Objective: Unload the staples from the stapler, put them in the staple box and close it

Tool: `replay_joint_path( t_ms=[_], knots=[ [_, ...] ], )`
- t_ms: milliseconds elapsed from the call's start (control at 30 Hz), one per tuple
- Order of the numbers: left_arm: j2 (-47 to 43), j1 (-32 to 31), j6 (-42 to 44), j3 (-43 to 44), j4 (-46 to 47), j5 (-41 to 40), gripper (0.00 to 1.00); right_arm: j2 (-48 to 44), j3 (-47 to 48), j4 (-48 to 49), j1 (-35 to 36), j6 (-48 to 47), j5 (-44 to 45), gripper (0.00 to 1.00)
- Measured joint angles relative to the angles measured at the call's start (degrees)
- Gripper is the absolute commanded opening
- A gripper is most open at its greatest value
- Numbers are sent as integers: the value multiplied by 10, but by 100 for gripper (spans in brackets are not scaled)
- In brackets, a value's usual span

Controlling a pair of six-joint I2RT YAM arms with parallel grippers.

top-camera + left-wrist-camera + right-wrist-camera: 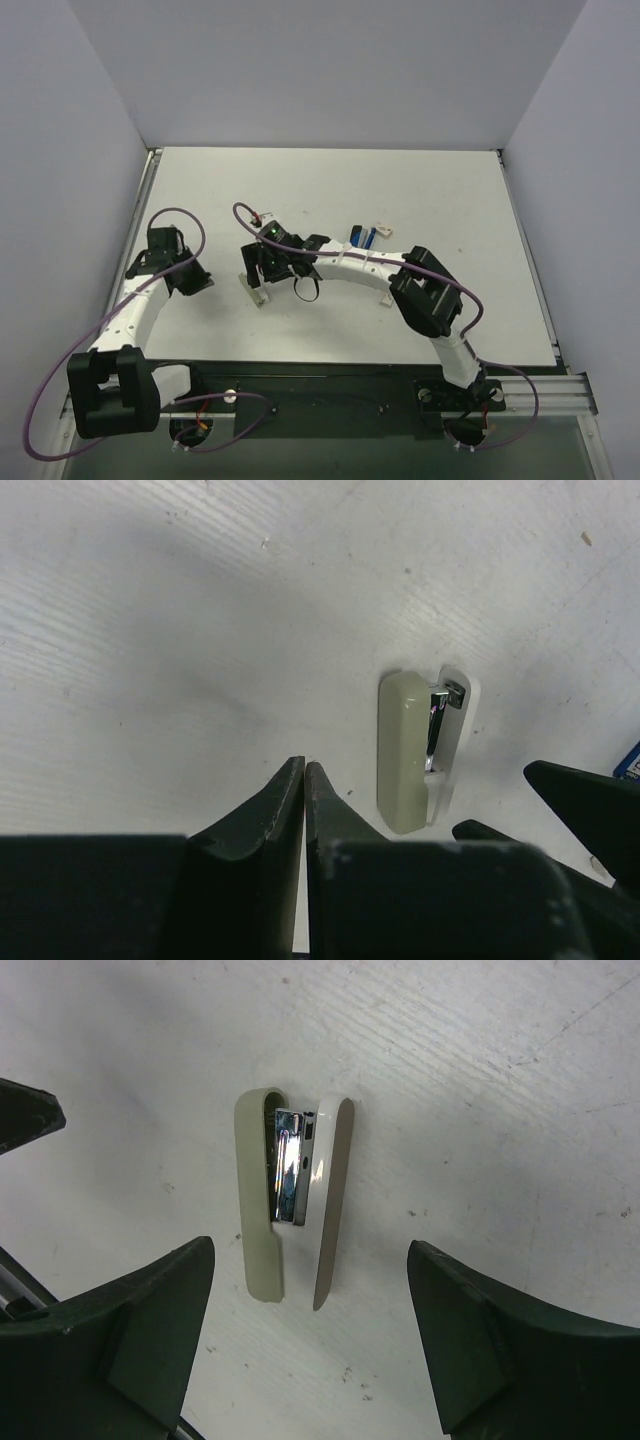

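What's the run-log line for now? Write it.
left claw: shut, empty | right claw: open over pale stapler | pale stapler: on its side, ajar | blue stapler: ungripped

Left arm (135,315): I rise from my base at the near left; I bend forward and inward; wrist held low
Left gripper (304,772): my two fingers lie pressed together; only a hairline slit shows between them; nothing sits in it
Right arm (362,264): I start at the near right; elbow raised; forearm stretched leftward across the middle
Right gripper (310,1250): my jaws stand wide apart, pointing down; gripping nothing
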Motion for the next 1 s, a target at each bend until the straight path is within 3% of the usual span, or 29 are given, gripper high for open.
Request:
replay_joint_path(
  t_ms=[367,1000],
  knots=[
    [-1,15,-7,-15,17,62,11,48,39,-18,2,-2,37,61],
    [-9,15,-9,-19,23,73,11,96,86,-36,2,-6,56,46]
  ],
)
